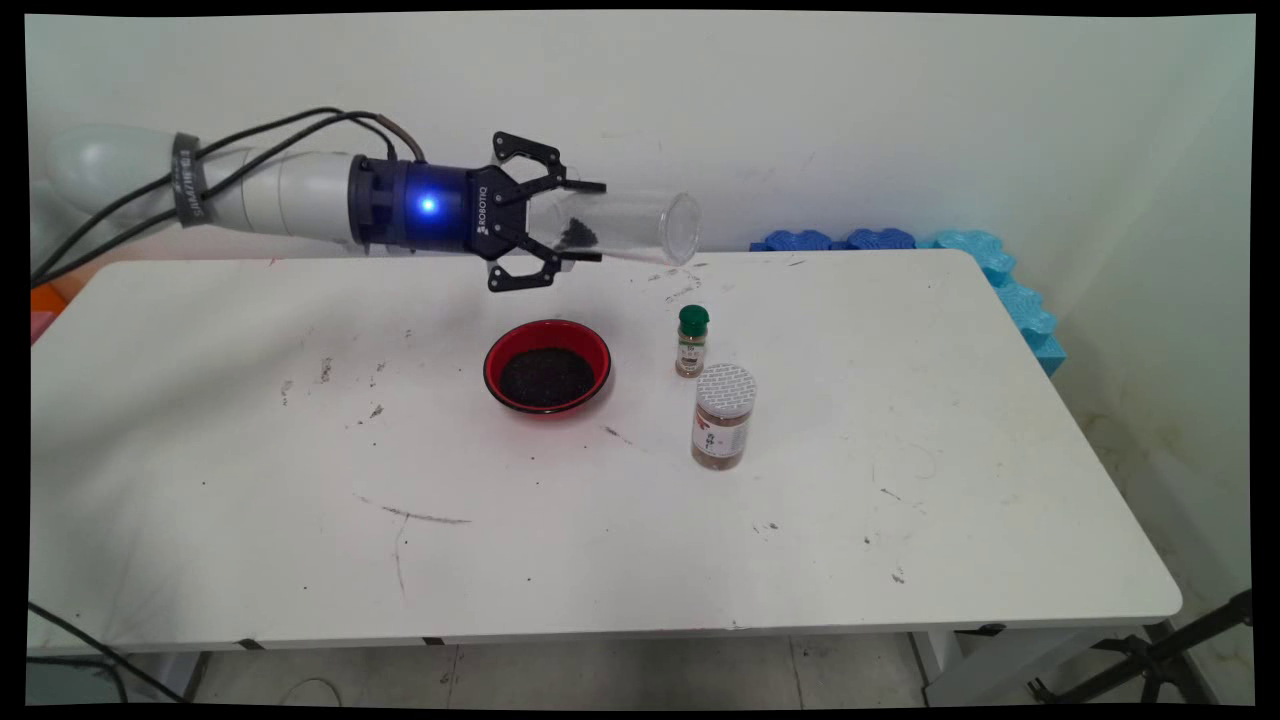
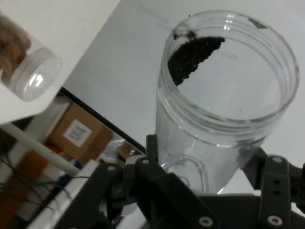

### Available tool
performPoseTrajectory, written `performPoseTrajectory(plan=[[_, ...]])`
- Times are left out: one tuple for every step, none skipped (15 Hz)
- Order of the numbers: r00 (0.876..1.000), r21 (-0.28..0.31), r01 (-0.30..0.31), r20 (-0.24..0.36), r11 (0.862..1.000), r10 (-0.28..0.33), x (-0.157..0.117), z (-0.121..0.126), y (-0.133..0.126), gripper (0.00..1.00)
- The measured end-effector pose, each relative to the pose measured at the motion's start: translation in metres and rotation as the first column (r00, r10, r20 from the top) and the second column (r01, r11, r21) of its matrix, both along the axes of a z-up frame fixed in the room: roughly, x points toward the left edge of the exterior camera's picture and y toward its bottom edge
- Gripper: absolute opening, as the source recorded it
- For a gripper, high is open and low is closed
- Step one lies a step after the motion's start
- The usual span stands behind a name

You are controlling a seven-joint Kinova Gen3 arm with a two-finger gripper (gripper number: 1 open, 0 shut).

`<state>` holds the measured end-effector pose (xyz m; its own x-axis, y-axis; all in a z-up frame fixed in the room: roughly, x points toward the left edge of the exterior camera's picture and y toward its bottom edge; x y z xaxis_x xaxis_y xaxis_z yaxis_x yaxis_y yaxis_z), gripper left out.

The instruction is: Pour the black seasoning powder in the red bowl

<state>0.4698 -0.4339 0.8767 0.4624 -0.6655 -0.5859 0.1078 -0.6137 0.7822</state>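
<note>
We see a clear plastic jar (image 1: 625, 226) lying horizontal in the air, mouth pointing right, a small clump of black grains (image 2: 193, 57) left inside. Below it a red bowl (image 1: 547, 366) holds black grains.

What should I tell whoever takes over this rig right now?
Gripper: shut on the clear jar, held sideways above the table's far side, mouth pointing right, a few dark grains left inside.
Red bowl: below the jar, nearer the camera, filled with dark grains.
Green-capped bottle and white-lidded jar: upright, right of the bowl, apart from it.
</note>
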Motion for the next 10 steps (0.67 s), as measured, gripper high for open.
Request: performPoseTrajectory(plan=[[1.000,-0.049,0.018,0.023,0.999,-0.017,0.000,0.002,-0.001,0.00],[0.998,-0.097,0.037,0.047,0.995,-0.032,0.000,0.004,-0.001,0.00],[0.997,-0.138,0.056,0.069,0.989,-0.047,0.000,0.006,-0.002,0.00],[0.993,-0.185,0.081,0.097,0.979,-0.064,0.000,0.007,-0.002,0.00],[0.988,-0.230,0.110,0.127,0.967,-0.082,0.000,0.008,-0.002,0.00],[0.984,-0.267,0.133,0.153,0.954,-0.095,0.000,0.009,-0.002,0.00],[0.977,-0.310,0.159,0.183,0.937,-0.106,0.000,0.011,-0.003,0.00],[0.970,-0.351,0.185,0.213,0.918,-0.115,0.000,0.012,-0.003,0.00],[0.964,-0.385,0.208,0.238,0.899,-0.121,0.000,0.014,-0.004,0.00],[0.959,-0.407,0.223,0.254,0.886,-0.125,0.000,0.015,-0.004,0.00]])
